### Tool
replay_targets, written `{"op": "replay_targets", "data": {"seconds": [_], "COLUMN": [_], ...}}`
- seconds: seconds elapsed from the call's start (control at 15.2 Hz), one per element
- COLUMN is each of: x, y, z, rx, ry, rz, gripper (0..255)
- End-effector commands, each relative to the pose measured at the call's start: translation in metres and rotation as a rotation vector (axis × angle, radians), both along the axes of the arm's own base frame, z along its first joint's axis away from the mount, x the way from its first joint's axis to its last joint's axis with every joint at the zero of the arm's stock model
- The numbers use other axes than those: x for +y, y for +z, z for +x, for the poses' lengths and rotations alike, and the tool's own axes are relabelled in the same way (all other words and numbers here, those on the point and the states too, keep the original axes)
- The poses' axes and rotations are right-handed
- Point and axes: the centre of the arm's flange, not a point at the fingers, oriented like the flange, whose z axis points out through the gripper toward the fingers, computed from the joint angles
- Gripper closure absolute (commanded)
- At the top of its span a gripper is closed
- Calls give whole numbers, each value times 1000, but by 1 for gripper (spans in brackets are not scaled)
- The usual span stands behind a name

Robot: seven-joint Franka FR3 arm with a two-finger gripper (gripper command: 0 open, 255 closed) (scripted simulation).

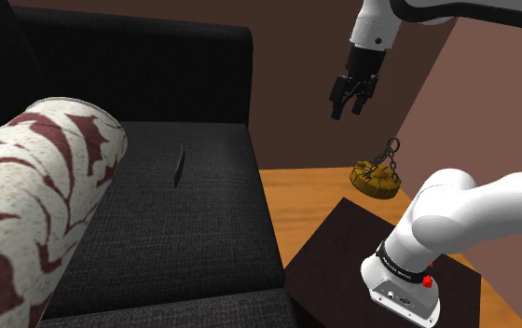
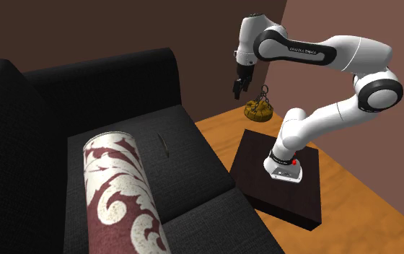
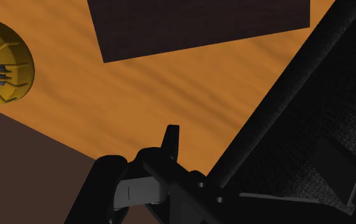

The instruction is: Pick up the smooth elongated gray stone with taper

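Shoulder view: thin gray stone on sofa seat, nr bolster.

The shoulder view is taken from close beside and behind the stand and is aimed down across the sofa, with a cushion caught near the lens at that view's left. The second exterior view is set higher and farther off, over the sofa's cushion end, and is turned toward the whole arm. The wrist view is pointed down along the end effector at the floor. Sofa, stand and floor are shared by all three.
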Motion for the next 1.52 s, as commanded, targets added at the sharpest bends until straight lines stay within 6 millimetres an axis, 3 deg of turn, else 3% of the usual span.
{"op": "replay_targets", "data": {"seconds": [0.0,0.73,1.45], "x": [0,119,225], "y": [0,-34,-66], "z": [0,68,156], "rx": [0,9,19], "ry": [0,-169,-338], "rz": [0,23,47], "gripper": [0,0,0]}}
